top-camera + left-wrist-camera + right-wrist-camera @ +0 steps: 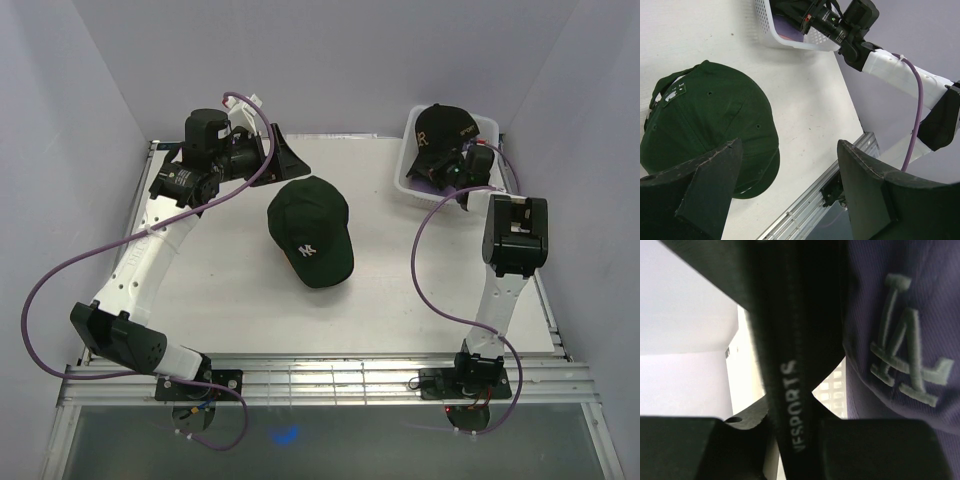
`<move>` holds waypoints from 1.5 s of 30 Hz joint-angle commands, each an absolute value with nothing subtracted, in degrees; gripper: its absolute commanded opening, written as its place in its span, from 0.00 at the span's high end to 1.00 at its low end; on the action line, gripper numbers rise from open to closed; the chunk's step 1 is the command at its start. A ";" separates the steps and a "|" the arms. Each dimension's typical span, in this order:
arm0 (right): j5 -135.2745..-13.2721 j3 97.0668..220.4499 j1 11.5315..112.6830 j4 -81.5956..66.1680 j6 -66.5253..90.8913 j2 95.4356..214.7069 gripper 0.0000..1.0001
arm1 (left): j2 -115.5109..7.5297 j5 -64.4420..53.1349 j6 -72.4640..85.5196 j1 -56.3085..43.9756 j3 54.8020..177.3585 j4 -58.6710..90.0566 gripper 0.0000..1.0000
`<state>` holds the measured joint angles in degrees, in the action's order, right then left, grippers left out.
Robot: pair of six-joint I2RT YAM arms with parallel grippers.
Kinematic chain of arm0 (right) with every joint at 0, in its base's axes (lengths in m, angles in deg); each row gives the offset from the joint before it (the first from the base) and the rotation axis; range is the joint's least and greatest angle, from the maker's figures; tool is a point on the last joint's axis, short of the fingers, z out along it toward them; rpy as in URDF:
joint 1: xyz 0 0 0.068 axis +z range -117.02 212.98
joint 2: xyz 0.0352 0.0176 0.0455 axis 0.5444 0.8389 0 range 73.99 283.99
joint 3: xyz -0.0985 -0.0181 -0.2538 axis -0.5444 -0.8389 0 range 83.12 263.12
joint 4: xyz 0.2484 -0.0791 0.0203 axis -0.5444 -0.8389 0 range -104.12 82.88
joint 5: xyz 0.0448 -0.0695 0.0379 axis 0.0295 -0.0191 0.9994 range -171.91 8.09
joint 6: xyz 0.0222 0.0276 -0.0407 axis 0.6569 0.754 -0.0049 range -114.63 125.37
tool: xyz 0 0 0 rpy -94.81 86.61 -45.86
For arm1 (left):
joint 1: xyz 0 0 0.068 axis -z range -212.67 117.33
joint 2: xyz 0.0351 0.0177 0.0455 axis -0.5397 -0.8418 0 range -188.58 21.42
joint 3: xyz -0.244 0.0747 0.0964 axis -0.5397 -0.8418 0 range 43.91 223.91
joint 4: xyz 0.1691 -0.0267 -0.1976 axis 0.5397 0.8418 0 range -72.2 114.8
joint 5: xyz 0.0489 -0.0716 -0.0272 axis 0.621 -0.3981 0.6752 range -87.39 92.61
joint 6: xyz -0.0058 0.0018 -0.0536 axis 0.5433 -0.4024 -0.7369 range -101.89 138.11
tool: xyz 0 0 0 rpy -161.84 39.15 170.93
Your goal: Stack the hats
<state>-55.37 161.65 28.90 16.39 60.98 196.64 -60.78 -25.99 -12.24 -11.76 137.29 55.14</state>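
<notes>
One green cap [310, 232], one black cap [440, 130], perhaps lavender [890, 340].

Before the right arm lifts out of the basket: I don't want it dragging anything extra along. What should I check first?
1. Right gripper closed on the black cap: ok, a black band of it sits pinched between the fingers.
2. Lavender cap free of that grip: cannot tell; it lies right against the black one.
3. Basket will stay put during the lift: cannot tell; nothing visibly holds it down.
4. Dark green cap ready as the stack base: ok, crown up on the table.
5. Left gripper out of the way: ok, open, holding nothing, off to the green cap's side.
</notes>
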 commanded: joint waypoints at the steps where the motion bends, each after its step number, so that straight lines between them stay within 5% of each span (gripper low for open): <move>1: -57.30 164.51 28.85 16.18 60.83 194.41 0.85 | -59.71 -25.08 -11.16 -11.40 138.39 55.15 0.14; 3: -57.66 165.56 28.59 15.21 60.48 193.96 0.92 | -59.71 -25.16 -11.07 -11.40 138.48 55.24 0.14; 28: -43.78 181.83 26.30 17.75 63.98 185.53 0.92 | -56.63 -22.88 -13.62 -11.48 137.77 52.43 0.14; 39: -40.78 172.87 31.57 13.19 65.40 170.26 0.92 | -55.58 -23.76 -18.89 -11.48 143.74 52.16 0.14; 45: -39.12 157.58 40.87 20.90 71.10 160.14 0.92 | -55.76 -24.11 -20.56 -11.48 148.85 54.18 0.13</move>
<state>-42.10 162.39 36.38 14.25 67.67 164.71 -58.42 -23.46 -18.82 -11.54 145.93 53.67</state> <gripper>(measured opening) 0.131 0.867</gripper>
